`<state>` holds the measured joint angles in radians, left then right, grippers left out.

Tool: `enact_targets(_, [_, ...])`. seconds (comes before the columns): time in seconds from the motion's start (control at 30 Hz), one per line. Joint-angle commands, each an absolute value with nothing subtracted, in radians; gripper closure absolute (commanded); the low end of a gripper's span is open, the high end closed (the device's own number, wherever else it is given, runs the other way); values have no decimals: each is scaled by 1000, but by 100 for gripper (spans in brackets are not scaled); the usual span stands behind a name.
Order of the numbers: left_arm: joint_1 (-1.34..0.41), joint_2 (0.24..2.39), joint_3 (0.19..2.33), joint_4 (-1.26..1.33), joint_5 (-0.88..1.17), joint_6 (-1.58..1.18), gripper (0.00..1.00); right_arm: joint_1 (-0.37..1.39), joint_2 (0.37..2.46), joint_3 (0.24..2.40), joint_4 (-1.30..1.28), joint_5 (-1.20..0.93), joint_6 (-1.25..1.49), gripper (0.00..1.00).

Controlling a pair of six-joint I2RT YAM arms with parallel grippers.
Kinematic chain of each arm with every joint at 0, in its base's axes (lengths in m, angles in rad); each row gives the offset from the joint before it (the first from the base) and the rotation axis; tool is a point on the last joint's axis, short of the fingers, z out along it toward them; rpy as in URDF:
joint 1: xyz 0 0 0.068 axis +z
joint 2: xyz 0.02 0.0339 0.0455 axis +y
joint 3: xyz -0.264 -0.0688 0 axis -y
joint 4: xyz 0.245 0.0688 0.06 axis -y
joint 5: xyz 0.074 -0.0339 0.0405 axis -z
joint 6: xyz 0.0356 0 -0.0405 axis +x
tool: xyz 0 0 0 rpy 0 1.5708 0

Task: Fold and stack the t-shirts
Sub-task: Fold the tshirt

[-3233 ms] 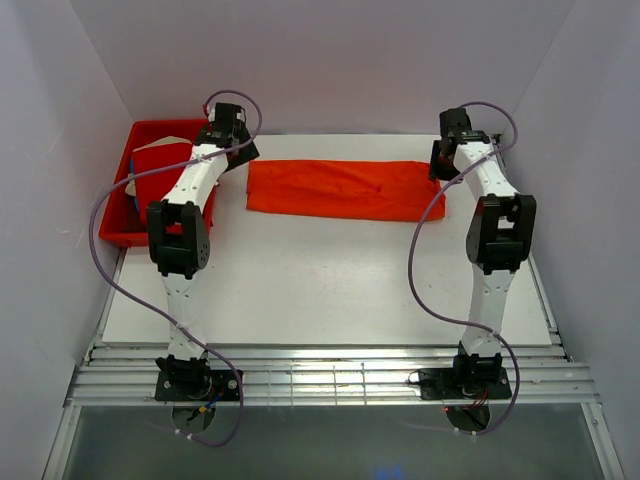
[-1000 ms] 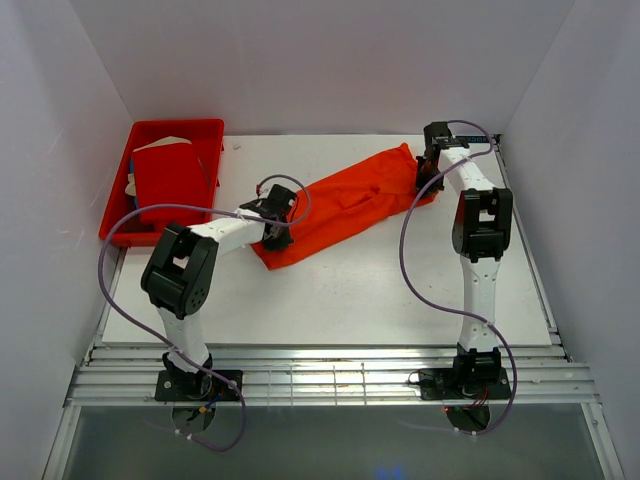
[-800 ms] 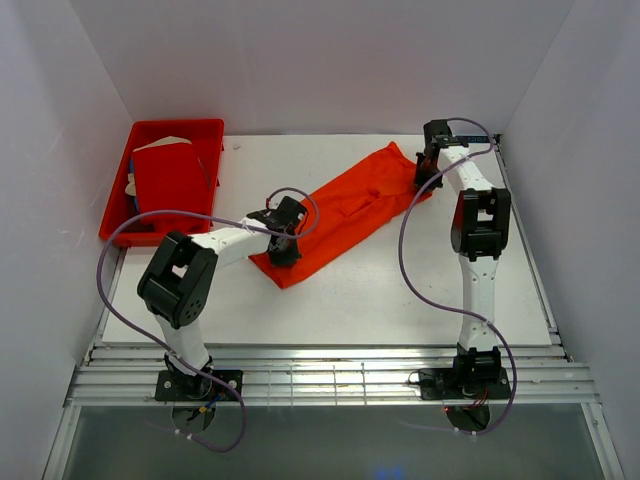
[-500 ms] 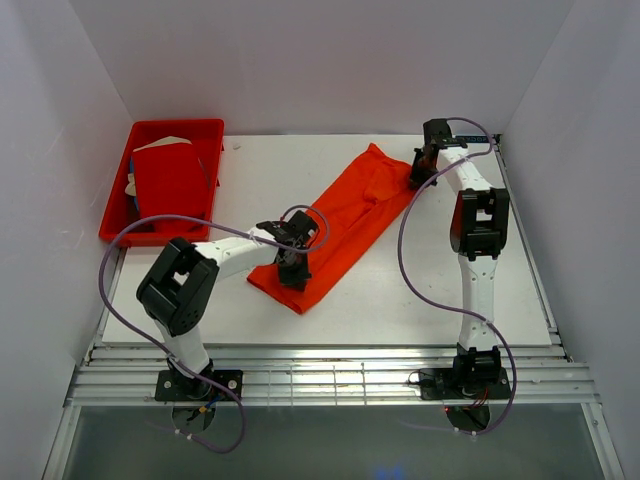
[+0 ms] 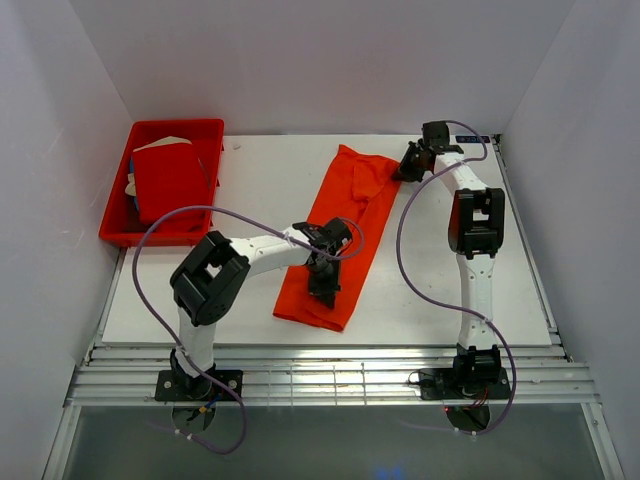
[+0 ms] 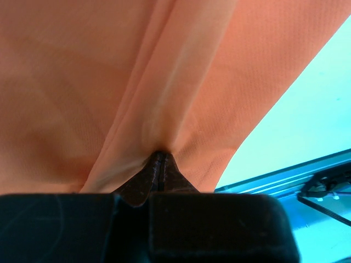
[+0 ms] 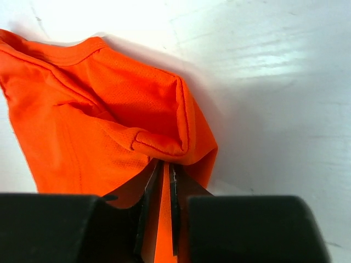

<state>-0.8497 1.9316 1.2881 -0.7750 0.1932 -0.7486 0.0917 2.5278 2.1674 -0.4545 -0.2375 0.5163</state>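
Swinging round from a strip laid across the far side of the desk point(image 5: 240, 290) three seconds ago, the orange t-shirt point(image 5: 352, 200) now runs near-to-far down the middle in the overhead view, already narrowed to a long band. I judge this turn sets it up for a fold end over end; stacking with the red t-shirt point(image 5: 170, 185), which lies folded in the tray point(image 5: 175, 126) at the far left, is not yet done. The left gripper point(image 5: 323, 278) has travelled with the cloth from the far left to the centre. Its arm is bent sharply at the elbow and its forearm reaches rightward onto the band's nearer half. The right gripper point(image 5: 408, 166) has barely moved, its arm stretched straight to the far edge with the wrist turned left at the shirt's far right corner.

From the left wrist, the jaws are clenched on a pinch of orange t-shirt point(image 6: 82, 71), with creases fanning away from the grip and pale desk beyond.

From the right wrist, the jaws are closed down to a thin slit on a folded, hemmed corner of the orange t-shirt point(image 7: 93, 120), the rest spreading leftward over the desk.
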Motion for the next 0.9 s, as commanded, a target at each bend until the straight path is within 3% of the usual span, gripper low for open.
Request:
enact_targets(0.0, [-868, 1953, 1351, -778, 236, -733, 100, 89, 2545, 2184, -326, -350, 584, 84])
enact_targets(0.53, [-907, 1950, 1589, -621, 266, -733, 100, 63, 2465, 2200, -51, -580, 670, 76])
enact_targets(0.73, [-865, 1915, 1723, -669, 59, -646, 100, 64, 2246, 2056, -89, -598, 562, 73])
enact_targets(0.87, [-752, 1865, 1648, -609, -17, -597, 100, 121, 1972, 1773, -196, -458, 362, 64])
